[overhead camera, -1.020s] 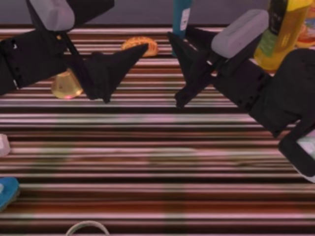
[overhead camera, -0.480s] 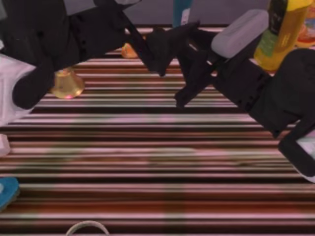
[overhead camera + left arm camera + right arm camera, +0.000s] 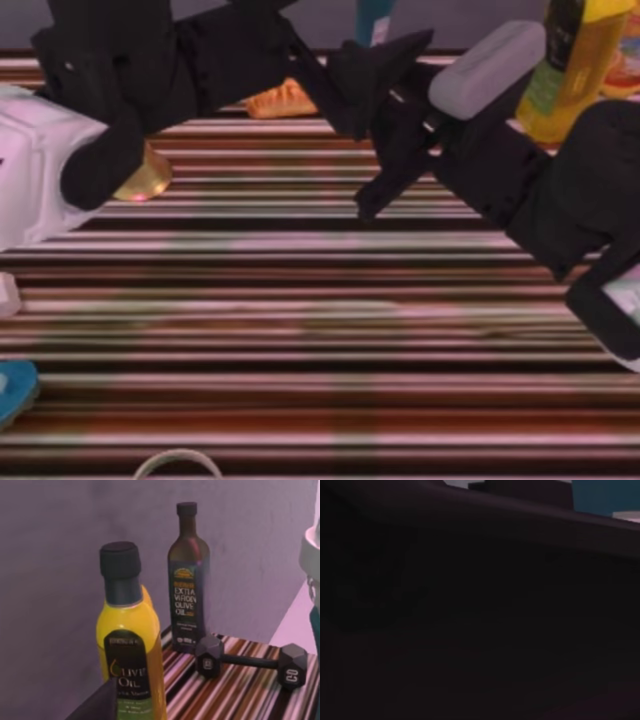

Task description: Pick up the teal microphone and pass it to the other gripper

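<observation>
Teal microphone (image 3: pixel 372 20) is cut off at the top view's far edge, where both end effectors meet; their grip state can't be told. Right wrist view dark. Striped surface (image 3: pixel 300 330), purple wall (image 3: pixel 60 555) behind.

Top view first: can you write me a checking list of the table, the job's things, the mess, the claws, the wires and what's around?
Surface: striped table.
Job's things: teal microphone at the far edge, mostly hidden.
Clutter: brass bell under the left arm; orange ridged thing; yellow oil bottle; dark oil bottle; dumbbell.
Grippers: left gripper and right gripper meet near the microphone; right wrist view is dark.
Cables: nothing seen.
Surroundings: purple-grey wall.
</observation>
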